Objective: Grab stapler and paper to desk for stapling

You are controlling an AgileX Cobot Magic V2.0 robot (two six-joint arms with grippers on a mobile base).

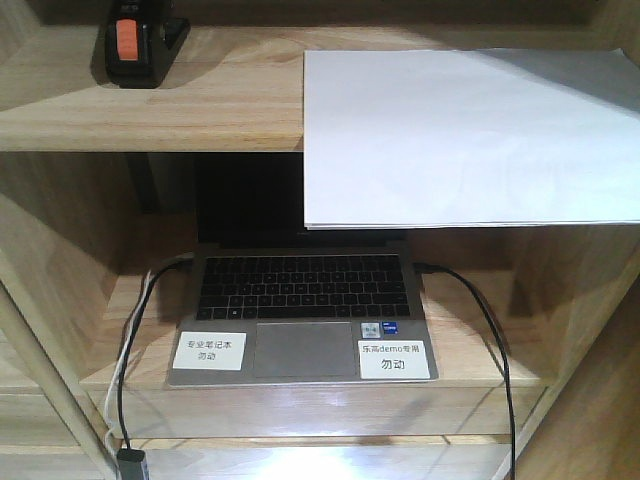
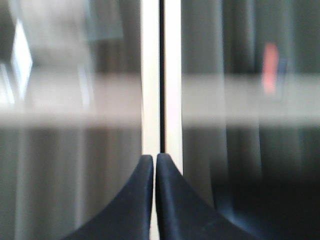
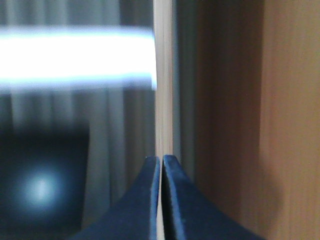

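The black stapler (image 1: pixel 140 42) with its orange-red patch stands at the left of the upper shelf (image 1: pixel 200 110). The white paper (image 1: pixel 470 140) lies on the same shelf to the right, its front part overhanging the shelf edge. Neither gripper shows in the front view. In the blurred left wrist view my left gripper (image 2: pixel 154 156) is shut with nothing between its fingertips; an orange-red smear (image 2: pixel 270 67) shows far right. In the right wrist view my right gripper (image 3: pixel 161 157) is shut and empty too, with a bright white band (image 3: pixel 75 57) at upper left. The desk is out of view.
An open laptop (image 1: pixel 300 310) with white stickers sits on the lower shelf, under the overhanging paper. Black cables (image 1: pixel 490 340) run from both its sides down over the shelf front. Shelf side walls close in left and right. A brown wooden surface (image 3: pixel 290 120) fills the right wrist view's right side.
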